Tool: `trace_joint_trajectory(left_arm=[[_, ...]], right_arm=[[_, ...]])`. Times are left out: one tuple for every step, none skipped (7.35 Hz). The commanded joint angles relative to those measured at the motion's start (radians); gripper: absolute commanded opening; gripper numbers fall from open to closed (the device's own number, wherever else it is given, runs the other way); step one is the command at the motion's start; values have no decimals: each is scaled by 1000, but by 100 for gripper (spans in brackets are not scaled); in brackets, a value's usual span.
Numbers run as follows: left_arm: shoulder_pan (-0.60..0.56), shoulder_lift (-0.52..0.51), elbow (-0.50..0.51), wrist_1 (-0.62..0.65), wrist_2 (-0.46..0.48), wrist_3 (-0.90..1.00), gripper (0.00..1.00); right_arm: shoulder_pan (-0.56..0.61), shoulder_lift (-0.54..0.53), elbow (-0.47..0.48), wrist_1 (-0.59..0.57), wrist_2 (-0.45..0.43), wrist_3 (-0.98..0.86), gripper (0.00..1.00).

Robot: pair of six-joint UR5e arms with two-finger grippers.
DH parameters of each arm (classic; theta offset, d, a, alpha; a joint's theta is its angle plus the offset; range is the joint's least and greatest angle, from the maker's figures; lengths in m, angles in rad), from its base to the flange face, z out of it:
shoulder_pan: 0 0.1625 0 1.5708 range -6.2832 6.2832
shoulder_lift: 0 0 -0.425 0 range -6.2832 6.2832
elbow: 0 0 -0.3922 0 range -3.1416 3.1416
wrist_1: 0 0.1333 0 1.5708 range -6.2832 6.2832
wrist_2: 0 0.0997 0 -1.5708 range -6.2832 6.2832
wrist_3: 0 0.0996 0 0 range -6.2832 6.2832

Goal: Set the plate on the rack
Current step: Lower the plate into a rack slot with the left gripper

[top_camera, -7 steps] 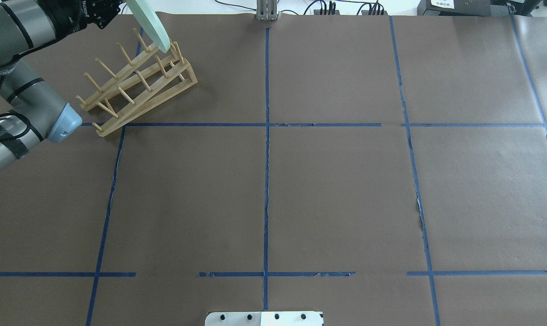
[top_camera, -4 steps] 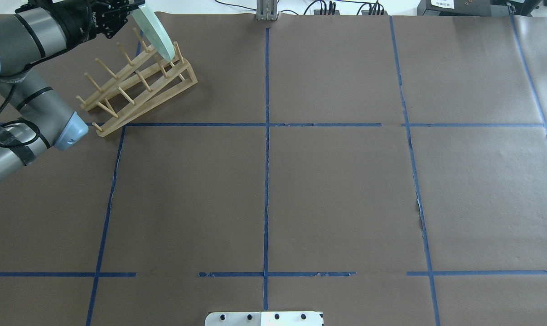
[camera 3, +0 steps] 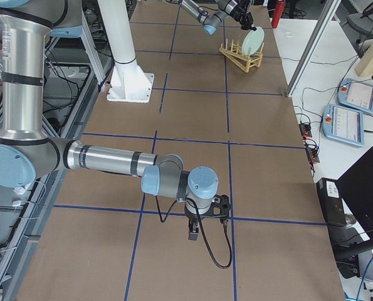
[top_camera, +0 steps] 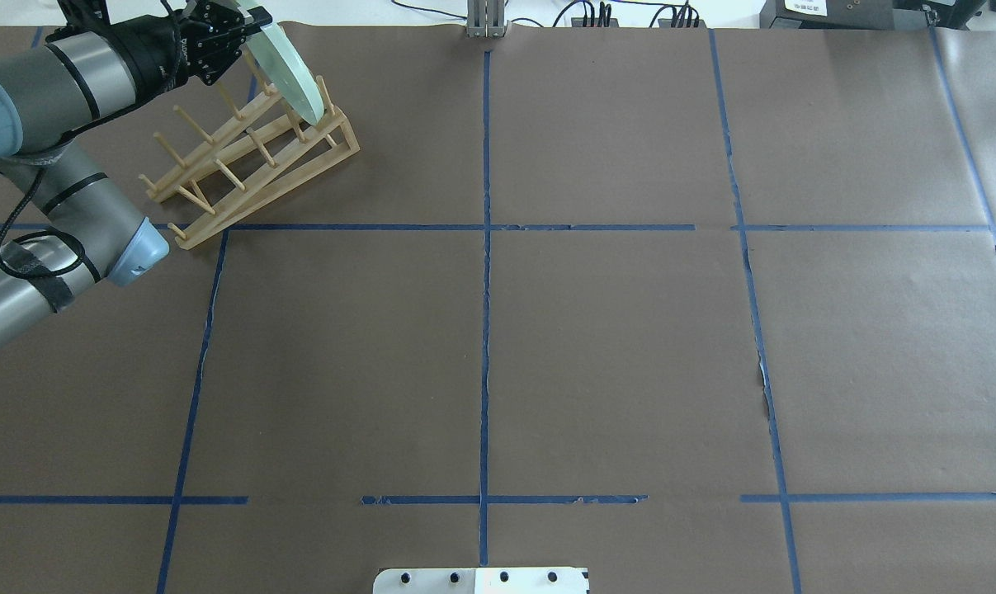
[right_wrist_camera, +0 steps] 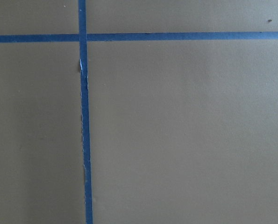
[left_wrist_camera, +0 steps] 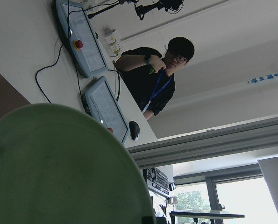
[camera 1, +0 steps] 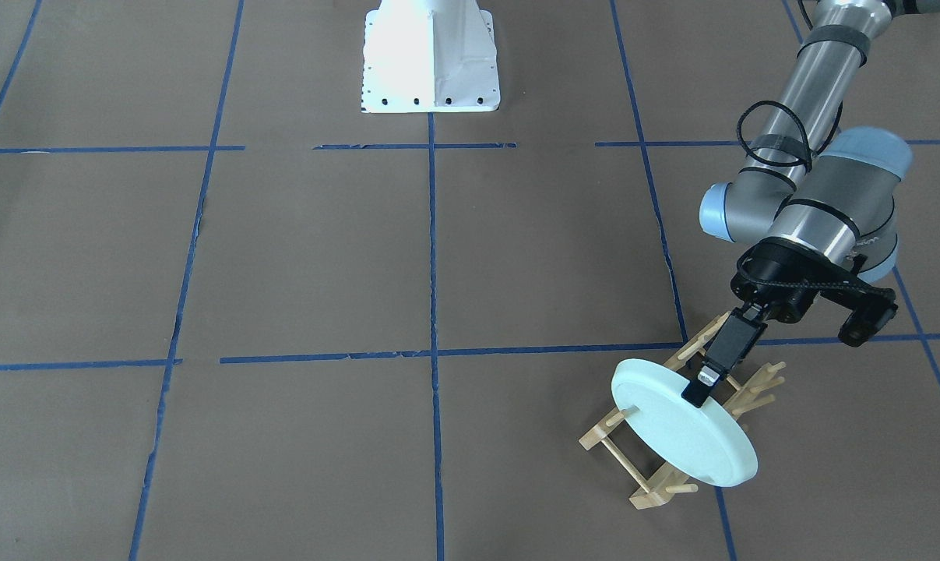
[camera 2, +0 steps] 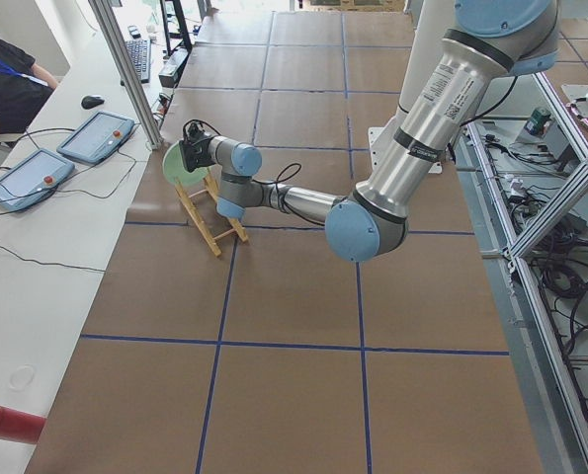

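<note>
Pinching plate (camera 1: 676,436) rim between left jaws

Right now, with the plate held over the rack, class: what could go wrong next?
1. The left gripper pinches the plate only at its rim, so the tilted plate might slip or swing.
2. The plate is at the very end of the rack. Released there, it may fall off or tip the small rack.

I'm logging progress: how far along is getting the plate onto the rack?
Done: the plate is off the table and at the rack. In hand: the left gripper grips its upper rim, plate tilted, lower edge among the rack's end pegs. Left: seat it fully, which I cannot confirm, then release and withdraw.
</note>
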Motion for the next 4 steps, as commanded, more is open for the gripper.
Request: trace_joint_trajectory(left_arm=[[-1, 2, 6, 1, 0, -2, 75], [-1, 2, 7, 2, 0, 3, 100], [-1, 5, 9, 2, 2, 3, 100], [-2, 5, 9, 4, 2, 7, 100]], right_arm=[[1, 0, 0, 0, 0, -1, 100], [-1, 0, 0, 0, 0, -1, 100], [1, 0, 0, 0, 0, 1, 100], [-1, 0, 0, 0, 0, -1, 100]])
